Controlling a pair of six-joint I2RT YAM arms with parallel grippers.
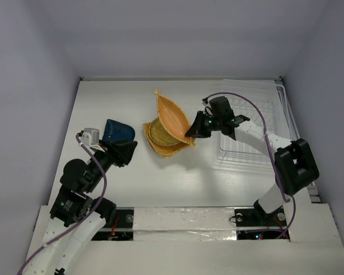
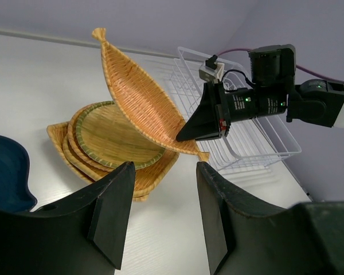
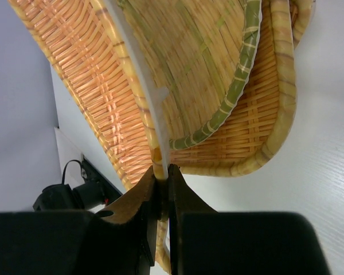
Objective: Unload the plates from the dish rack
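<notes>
My right gripper (image 1: 190,130) (image 3: 163,172) is shut on the rim of the leaf-shaped woven plate (image 1: 171,117) (image 2: 140,97) (image 3: 97,86). It holds the plate tilted on edge over a stack at mid-table. In that stack the round plate (image 1: 157,134) (image 2: 112,134) (image 3: 206,57) lies inside the rounded-square plate (image 1: 171,150) (image 2: 152,172) (image 3: 264,126). The dark blue dish (image 1: 117,130) (image 2: 6,172) rests on the table at the left. My left gripper (image 1: 128,152) (image 2: 164,167) hovers open and empty just beside it. The white wire dish rack (image 1: 258,123) (image 2: 258,143) stands at the right, with no plate showing among its prongs.
White walls close in the table on the left, back and right. The rack sits against the right wall. A purple cable (image 1: 258,112) loops over the right arm above the rack.
</notes>
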